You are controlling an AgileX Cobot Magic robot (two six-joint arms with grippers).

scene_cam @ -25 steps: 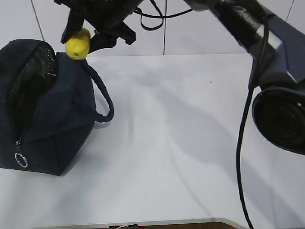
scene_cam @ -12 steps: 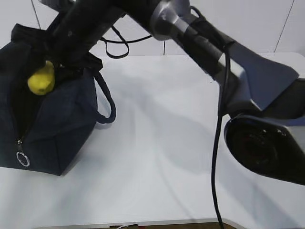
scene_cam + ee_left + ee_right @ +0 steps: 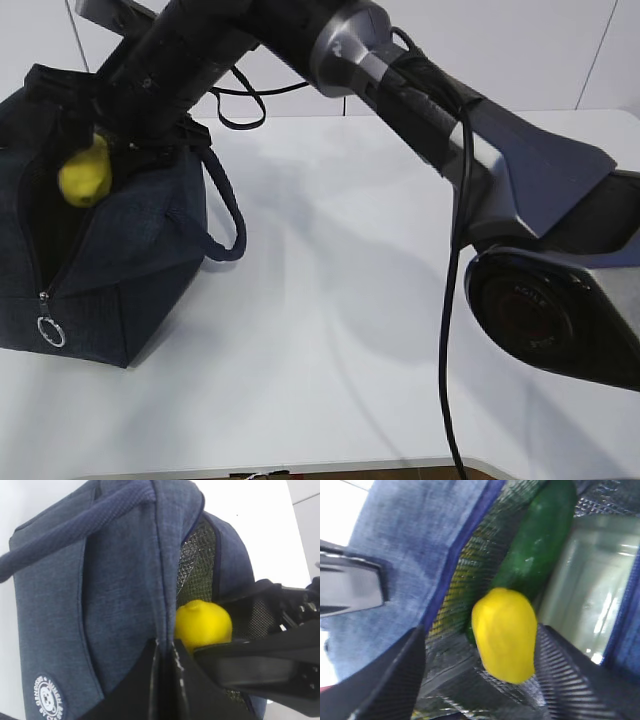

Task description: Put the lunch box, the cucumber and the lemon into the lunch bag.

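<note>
Hanging in the mouth of the lunch bag [image 3: 120,260], the lemon [image 3: 505,632] sits between the spread fingers of the right gripper [image 3: 480,665], which looks loose around it, though I cannot tell whether it is fully let go. Inside the bag, below the lemon, lie the cucumber [image 3: 540,540] and the lunch box [image 3: 585,590]. The left gripper [image 3: 165,680] is clamped on the bag's edge. The lemon could catch on that edge and roll out if the opening sags. Count: one lemon, one cucumber, one lunch box, one bag
</note>
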